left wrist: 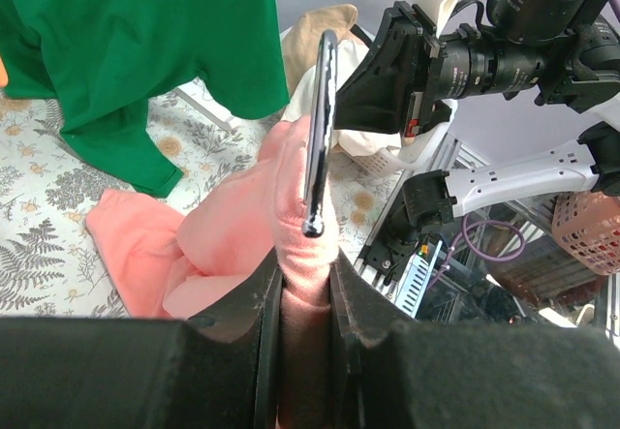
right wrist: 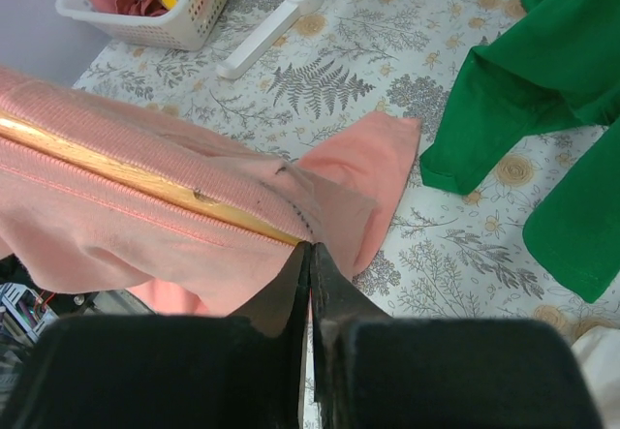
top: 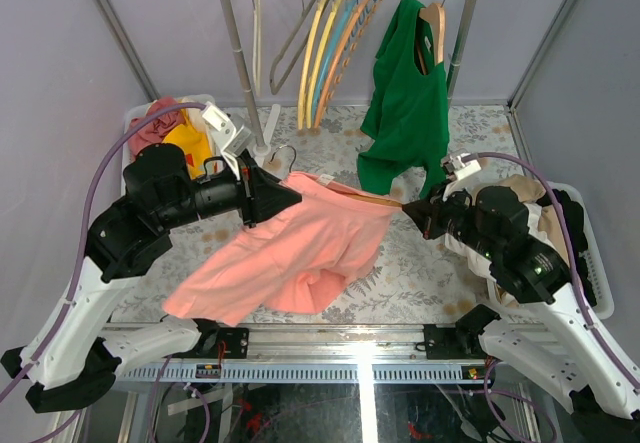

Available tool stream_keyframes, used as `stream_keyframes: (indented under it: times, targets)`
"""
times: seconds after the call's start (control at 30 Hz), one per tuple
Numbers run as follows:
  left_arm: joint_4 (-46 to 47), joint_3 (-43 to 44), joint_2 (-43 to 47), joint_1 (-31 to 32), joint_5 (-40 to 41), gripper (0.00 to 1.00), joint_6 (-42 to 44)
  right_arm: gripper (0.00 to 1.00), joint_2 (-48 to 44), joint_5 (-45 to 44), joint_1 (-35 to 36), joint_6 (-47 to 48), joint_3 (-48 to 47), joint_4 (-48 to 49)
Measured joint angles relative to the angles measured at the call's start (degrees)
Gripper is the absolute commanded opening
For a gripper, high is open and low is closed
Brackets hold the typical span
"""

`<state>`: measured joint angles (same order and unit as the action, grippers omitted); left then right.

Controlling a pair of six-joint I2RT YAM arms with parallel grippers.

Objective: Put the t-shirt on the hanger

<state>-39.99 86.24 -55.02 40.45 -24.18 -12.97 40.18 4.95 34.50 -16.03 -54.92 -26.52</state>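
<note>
The salmon t-shirt point(top: 300, 243) hangs between both grippers above the table, its lower part draped on the floral surface. The wooden hanger point(top: 375, 200) lies inside its neck; a bare stretch of wood shows in the right wrist view point(right wrist: 145, 182). The silver hook point(left wrist: 318, 129) stands up just beyond my left gripper point(left wrist: 305, 279), which is shut on bunched pink cloth point(left wrist: 232, 226). In the top view my left gripper point(top: 290, 198) is at the shirt's left shoulder. My right gripper point(top: 410, 208) is at the right end, where its jaws point(right wrist: 310, 247) are shut on the shirt's edge point(right wrist: 116, 226) by the hanger's tip.
A clothes rack point(top: 235, 53) at the back carries several thin coloured hangers and a green shirt point(top: 410, 103) whose hem reaches the table near my right gripper. A white basket point(top: 135, 118) of red and yellow clothes stands back left. Another basket point(top: 590, 253) sits at the right edge.
</note>
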Motion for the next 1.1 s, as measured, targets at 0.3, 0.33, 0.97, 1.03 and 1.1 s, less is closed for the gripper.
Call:
stream_keyframes:
  times: [0.3, 0.33, 0.97, 1.03, 1.1]
  targets:
    - [0.3, 0.3, -0.4, 0.0, -0.6, 0.0, -0.1, 0.0, -0.3, -1.5, 0.0, 0.9, -4.2, -4.1]
    - [0.4, 0.3, -0.5, 0.0, -0.8, 0.0, -0.2, 0.0, -0.4, -1.5, 0.0, 0.9, -4.7, -4.6]
    - [-0.6, 1.0, -2.0, 0.0, -0.3, 0.0, 0.0, 0.64, 2.5, -1.0, 0.0, -2.6, -13.6, -9.7]
    - [-1.4, 2.1, -2.0, 0.0, -0.1, 0.0, 0.1, 0.74, 1.7, 0.3, 0.0, -3.3, -11.0, -10.0]
    - [-2.3, 3.6, -2.0, 0.0, 0.0, 0.0, 0.2, 0.75, 0.4, 1.9, 0.0, -3.8, -8.1, -10.1]
